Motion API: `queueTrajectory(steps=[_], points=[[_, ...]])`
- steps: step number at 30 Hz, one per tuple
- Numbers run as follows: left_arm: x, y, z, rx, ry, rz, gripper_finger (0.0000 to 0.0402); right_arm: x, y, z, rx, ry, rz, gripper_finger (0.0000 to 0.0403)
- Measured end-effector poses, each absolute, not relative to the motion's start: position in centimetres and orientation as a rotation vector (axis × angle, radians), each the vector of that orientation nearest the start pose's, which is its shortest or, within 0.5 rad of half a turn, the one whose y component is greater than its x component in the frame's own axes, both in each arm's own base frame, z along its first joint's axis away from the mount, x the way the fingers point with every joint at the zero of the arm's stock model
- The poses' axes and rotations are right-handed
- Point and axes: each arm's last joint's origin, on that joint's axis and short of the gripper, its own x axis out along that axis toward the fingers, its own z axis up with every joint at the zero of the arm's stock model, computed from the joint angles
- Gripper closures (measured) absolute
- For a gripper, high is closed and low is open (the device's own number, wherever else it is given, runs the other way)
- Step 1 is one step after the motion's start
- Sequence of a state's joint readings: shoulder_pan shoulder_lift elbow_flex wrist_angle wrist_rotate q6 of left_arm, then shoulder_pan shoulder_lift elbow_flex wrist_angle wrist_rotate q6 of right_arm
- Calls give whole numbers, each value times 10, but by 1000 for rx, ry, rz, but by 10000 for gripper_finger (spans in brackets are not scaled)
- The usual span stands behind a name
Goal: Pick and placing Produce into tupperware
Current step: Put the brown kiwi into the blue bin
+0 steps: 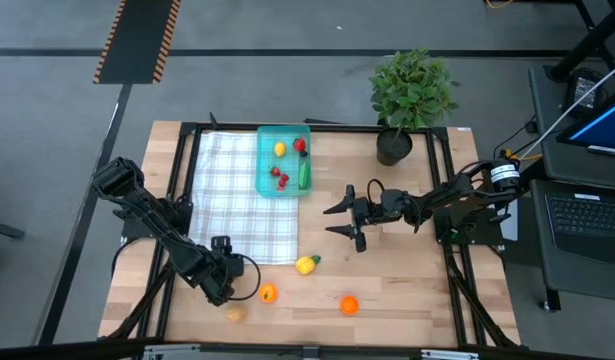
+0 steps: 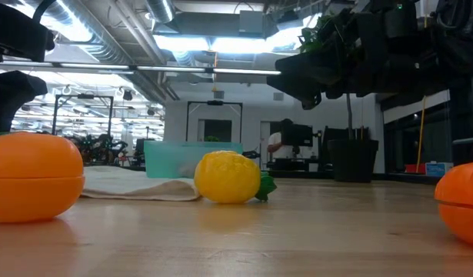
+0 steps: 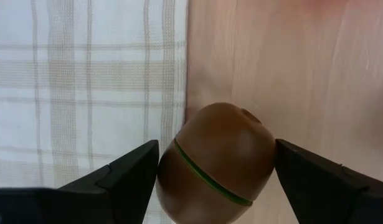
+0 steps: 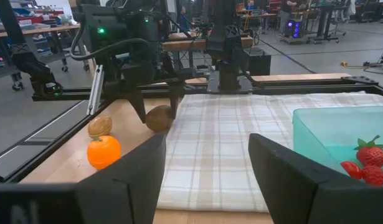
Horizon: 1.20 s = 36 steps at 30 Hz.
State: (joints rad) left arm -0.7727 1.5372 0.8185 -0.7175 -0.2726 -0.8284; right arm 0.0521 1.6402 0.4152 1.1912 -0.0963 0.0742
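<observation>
Nearest the left wrist camera, one brown produce piece (image 3: 223, 163) sits between the fingers of the left gripper (image 3: 216, 155). Both fingers stand open at its sides, so it appears not yet gripped, at the near edge of the checked cloth (image 1: 237, 200).

Step in hand, as judged: grasping this piece for the tupperware (image 1: 264, 160). That container lies far of the gripper, beyond the cloth, and already holds yellow, red and green pieces. The next move calls for closing the fingers, a lift clear of the cloth, travel to above the container, then release.

Right gripper (image 1: 349, 222) hovers right of centre, fingers spread, empty.

Loose produce on the wooden table (image 1: 417, 290): yellow piece (image 1: 306, 265), two orange pieces (image 1: 268, 293), tan piece (image 1: 234, 313). A potted plant (image 1: 412, 95) stands far right. Beyond the table is a workshop.
</observation>
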Motion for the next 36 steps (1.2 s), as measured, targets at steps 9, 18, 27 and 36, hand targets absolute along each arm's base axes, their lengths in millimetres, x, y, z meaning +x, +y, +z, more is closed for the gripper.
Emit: queueTrajectory(steps=[9, 18, 27, 36], points=[[185, -169, 157, -5, 1262, 115, 99, 274, 17, 153, 74, 39, 147, 171], [194, -166, 159, -16, 1124, 208, 99, 274, 17, 153, 77, 44, 147, 171], [198, -161, 159, -39, 1144, 215, 99, 274, 17, 153, 78, 47, 147, 171], [196, -164, 158, -130, 1242, 159, 99, 274, 17, 153, 75, 48, 147, 171]])
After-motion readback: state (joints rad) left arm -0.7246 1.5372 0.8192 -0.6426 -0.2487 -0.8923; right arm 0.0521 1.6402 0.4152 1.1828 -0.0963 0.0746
